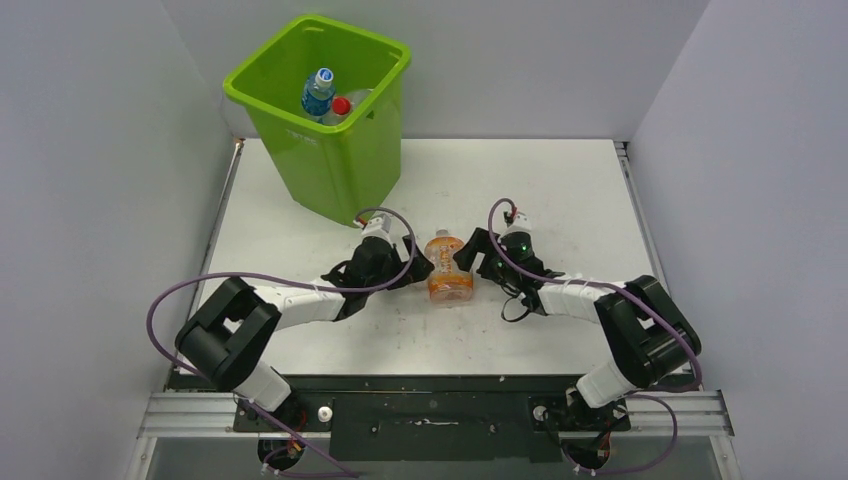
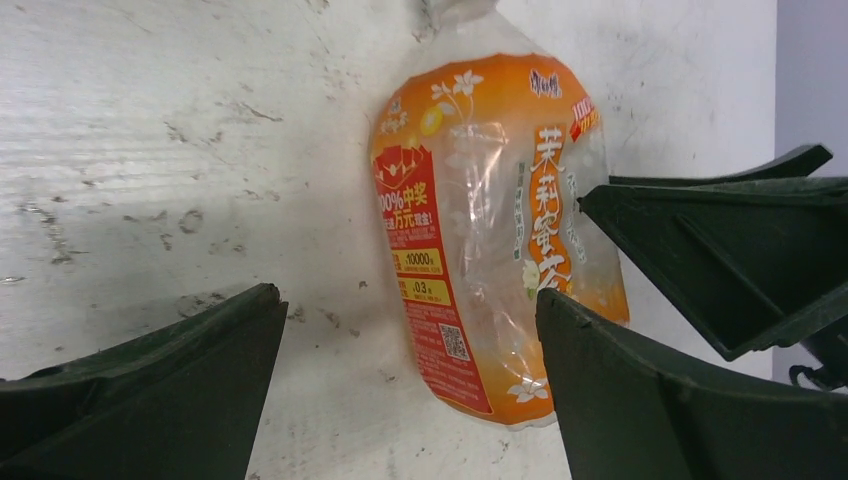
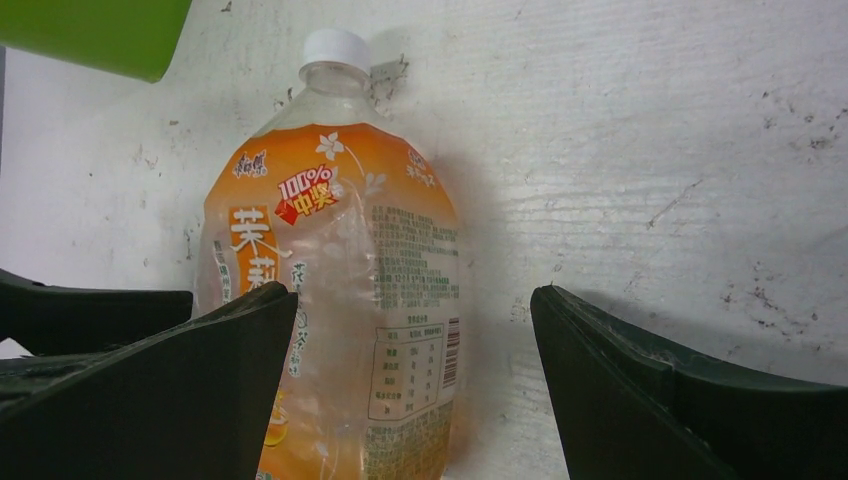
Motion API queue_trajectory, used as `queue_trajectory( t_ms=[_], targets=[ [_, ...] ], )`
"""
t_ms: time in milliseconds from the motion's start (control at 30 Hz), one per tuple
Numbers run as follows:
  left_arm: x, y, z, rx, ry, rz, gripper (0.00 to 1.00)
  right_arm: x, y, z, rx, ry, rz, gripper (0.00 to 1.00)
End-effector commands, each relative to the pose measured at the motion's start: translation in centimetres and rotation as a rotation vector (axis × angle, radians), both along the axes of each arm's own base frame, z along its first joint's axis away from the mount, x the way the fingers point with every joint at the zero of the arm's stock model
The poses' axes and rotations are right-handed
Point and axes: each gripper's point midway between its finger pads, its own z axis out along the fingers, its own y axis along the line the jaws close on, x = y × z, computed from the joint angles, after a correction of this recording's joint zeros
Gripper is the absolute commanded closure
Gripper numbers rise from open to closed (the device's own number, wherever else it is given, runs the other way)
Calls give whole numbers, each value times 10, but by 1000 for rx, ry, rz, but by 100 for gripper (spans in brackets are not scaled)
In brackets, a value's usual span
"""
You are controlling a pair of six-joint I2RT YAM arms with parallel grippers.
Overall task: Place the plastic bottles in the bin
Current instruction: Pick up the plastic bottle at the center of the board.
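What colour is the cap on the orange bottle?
The cap is white, clearest in the right wrist view.

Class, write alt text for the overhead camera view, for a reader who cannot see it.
An orange-labelled bottle lies on the white table between the open left claw and the open right claw, which point at it from either side. Further back on the left, the lime-green bin holds a few bottles.

I count one bin (image 1: 330, 160) at upper left, and at least two bottles show inside it: a blue-labelled bottle (image 1: 317, 95) and a red-capped bottle (image 1: 341, 105). One orange bottle (image 1: 449, 270) sits at centre. I have two pincers: left pincer (image 2: 408, 295) and right pincer (image 3: 415, 290).
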Motion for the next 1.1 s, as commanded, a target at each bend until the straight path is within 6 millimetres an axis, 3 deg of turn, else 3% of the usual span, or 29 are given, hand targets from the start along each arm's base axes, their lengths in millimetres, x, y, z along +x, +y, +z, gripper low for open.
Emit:
queue_trajectory(
  t_ms=[0,300,400,933,1067],
  targets=[
    [-3,-31,12,-82,-23,-98,8,-6,7,7,48,-22,25,9],
    [-24,-53,2,-173,8,-203,29,-38,4,-7,98,37,53,9],
    [-27,-59,2,-195,6,-226,41,-45,2,-9,103,46,57,9],
    [-34,-67,22,-274,-85,-272,98,-52,1,13,135,20,79,10],
    [-38,-67,30,-281,-138,-291,100,-54,0,25,152,12,91,10]
  ],
)
